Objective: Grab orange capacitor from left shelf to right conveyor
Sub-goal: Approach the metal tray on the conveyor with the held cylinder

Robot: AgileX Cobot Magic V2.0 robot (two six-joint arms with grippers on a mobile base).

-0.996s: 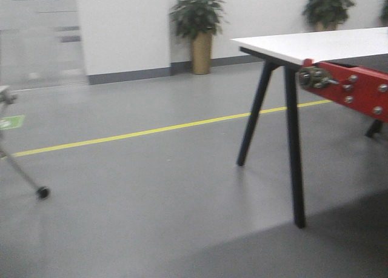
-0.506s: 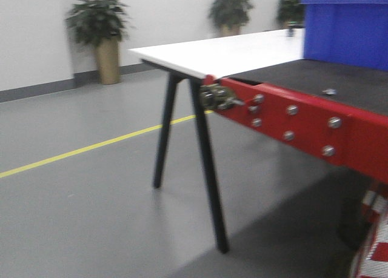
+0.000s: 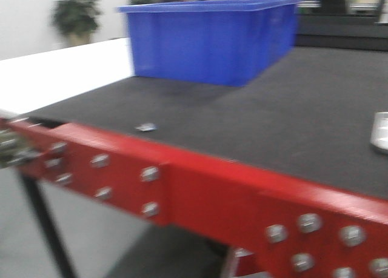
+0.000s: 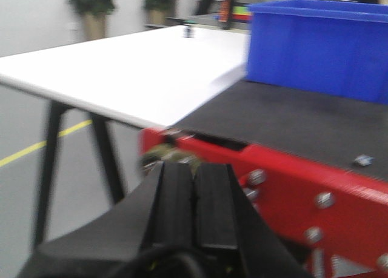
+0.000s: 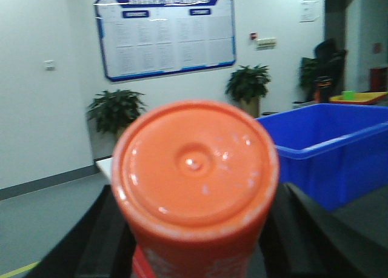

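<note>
While the front-facing camera is looking across the right conveyor (image 3: 291, 120), a blue plastic bin (image 3: 212, 39) is sitting on the dark belt at its far side. A small pale scrap (image 3: 145, 128) is lying near the red bolted side frame (image 3: 200, 193). The edge of a silver metal tray (image 3: 382, 131) is showing at the right border, resting on the belt. A white table (image 3: 60, 72) is standing against the conveyor's left end.

In the left wrist view, the left gripper (image 4: 194, 193) is pressing its two black fingers (image 4: 173, 199) together with nothing between them, hovering before the red frame's end.

In the right wrist view, the right gripper (image 5: 197, 244) is clamping the orange capacitor (image 5: 195, 169) on its side, its flat top filling the middle of the view. The blue bin is showing behind on the right, beneath a wall notice board (image 5: 167, 36) and a potted plant (image 5: 248, 84).
</note>
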